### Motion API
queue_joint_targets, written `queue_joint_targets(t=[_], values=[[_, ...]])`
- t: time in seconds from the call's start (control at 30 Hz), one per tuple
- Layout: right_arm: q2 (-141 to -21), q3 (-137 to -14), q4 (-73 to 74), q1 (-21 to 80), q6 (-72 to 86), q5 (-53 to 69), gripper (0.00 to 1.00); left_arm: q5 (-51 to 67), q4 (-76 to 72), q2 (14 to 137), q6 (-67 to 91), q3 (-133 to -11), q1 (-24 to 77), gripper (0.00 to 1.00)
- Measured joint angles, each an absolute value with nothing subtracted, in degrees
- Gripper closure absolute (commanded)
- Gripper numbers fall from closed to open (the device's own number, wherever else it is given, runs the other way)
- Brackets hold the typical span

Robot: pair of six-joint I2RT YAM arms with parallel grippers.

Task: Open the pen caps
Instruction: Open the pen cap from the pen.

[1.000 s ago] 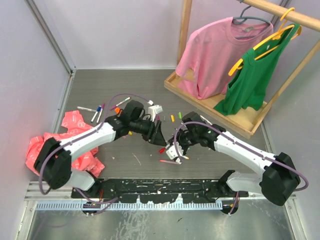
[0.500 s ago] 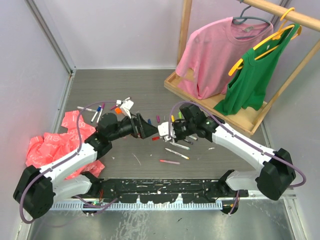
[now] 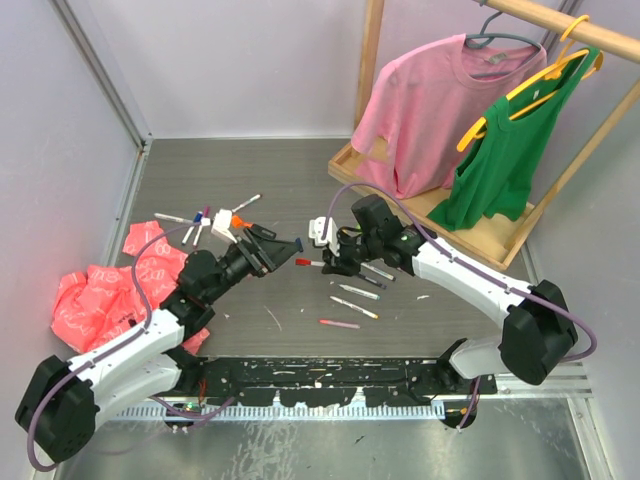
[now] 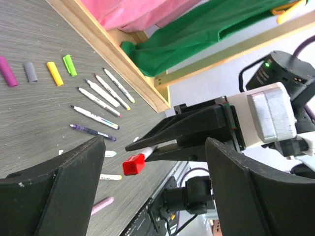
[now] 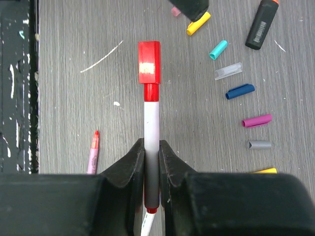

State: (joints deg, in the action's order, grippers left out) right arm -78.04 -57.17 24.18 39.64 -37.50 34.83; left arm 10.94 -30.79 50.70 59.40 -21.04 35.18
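My right gripper (image 5: pixel 151 145) is shut on the white-and-grey barrel of a pen (image 5: pixel 151 123). It holds the pen above the table with its red cap (image 5: pixel 148 61) on, pointing at the left arm. My left gripper (image 4: pixel 153 147) is open and empty, its fingers (image 4: pixel 74 187) standing wide on either side of that red cap (image 4: pixel 134 164), a little short of it. Seen from above, the left gripper (image 3: pixel 281 246) and the right gripper (image 3: pixel 335 262) face each other. Loose pen caps (image 5: pixel 240 91) in several colours and several uncapped pens (image 4: pixel 96 116) lie on the table.
A wooden rack base (image 3: pixel 420 210) with a pink shirt (image 3: pixel 430 110) and a green top (image 3: pixel 510 150) stands at the back right. A crumpled pink bag (image 3: pixel 95 295) lies at the left. More pens (image 3: pixel 195 222) lie at the back left, and an orange-black marker (image 5: pixel 262 24) lies near the caps.
The left arm drew back to the left and its jaws opened wide. The right gripper rose and swung toward the back left with the red-capped pen.
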Motion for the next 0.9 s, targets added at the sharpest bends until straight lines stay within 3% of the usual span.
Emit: queue_joint_targets(t=[0.67, 0.9], values=[[-78.0, -55.4, 14.1, 39.6, -25.3, 35.2, 0.99, 7.2, -34.8, 57.0, 66.1, -20.3, 38.1, 0.67], [-78.0, -55.3, 13.6, 39.6, -25.2, 35.2, 0.99, 6.7, -35.4, 58.6, 67.0, -20.3, 38.2, 0.75]])
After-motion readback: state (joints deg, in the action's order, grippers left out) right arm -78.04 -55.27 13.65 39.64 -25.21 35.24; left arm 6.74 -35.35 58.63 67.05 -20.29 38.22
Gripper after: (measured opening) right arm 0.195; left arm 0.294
